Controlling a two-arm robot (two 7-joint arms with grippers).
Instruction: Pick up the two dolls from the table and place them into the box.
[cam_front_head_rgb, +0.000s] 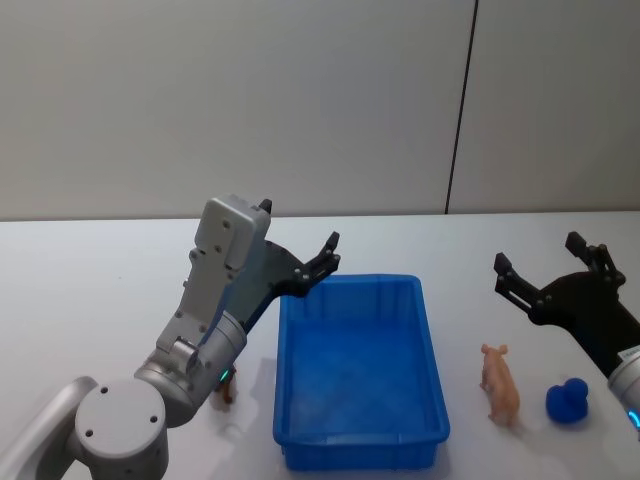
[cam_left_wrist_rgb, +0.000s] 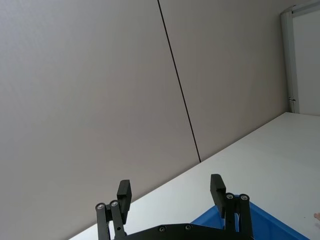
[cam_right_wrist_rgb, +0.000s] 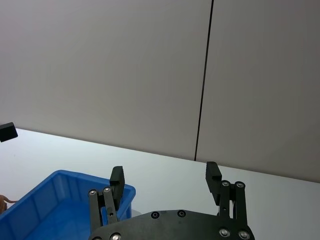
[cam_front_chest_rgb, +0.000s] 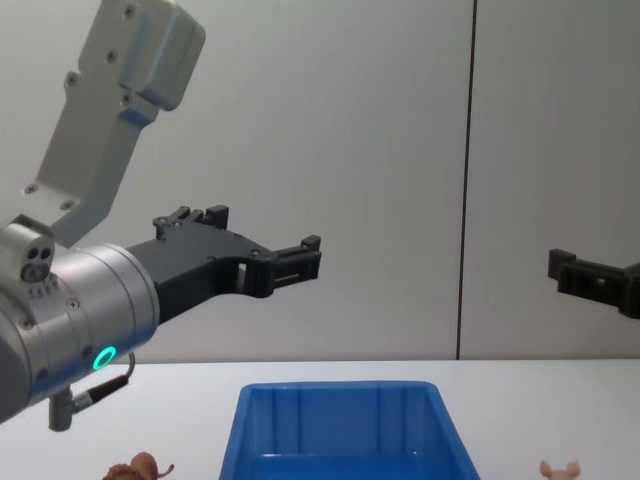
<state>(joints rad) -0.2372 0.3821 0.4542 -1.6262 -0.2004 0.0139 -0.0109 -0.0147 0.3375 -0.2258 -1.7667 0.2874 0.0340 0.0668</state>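
- The right gripper (cam_right_wrist_rgb: 165, 175) hangs above the white table (cam_right_wrist_rgb: 280, 200), fingers (cam_right_wrist_rgb: 117, 177) spread apart.
- The blue box's (cam_right_wrist_rgb: 50, 200) corner shows behind one finger.
- A grey wall (cam_right_wrist_rgb: 100, 65) with a dark seam (cam_right_wrist_rgb: 204, 75) rises behind.

The head view looks down and forward from above the bench (cam_front_head_rgb: 90, 290), taking in the whole box (cam_front_head_rgb: 360, 370). The chest view sits lower, facing level across the bench to the wall (cam_front_chest_rgb: 350, 150), sharing the box. The wrist views look close past the left hand (cam_left_wrist_rgb: 170, 186) and the right hand (cam_right_wrist_rgb: 165, 173) at that wall, each catching a box corner.
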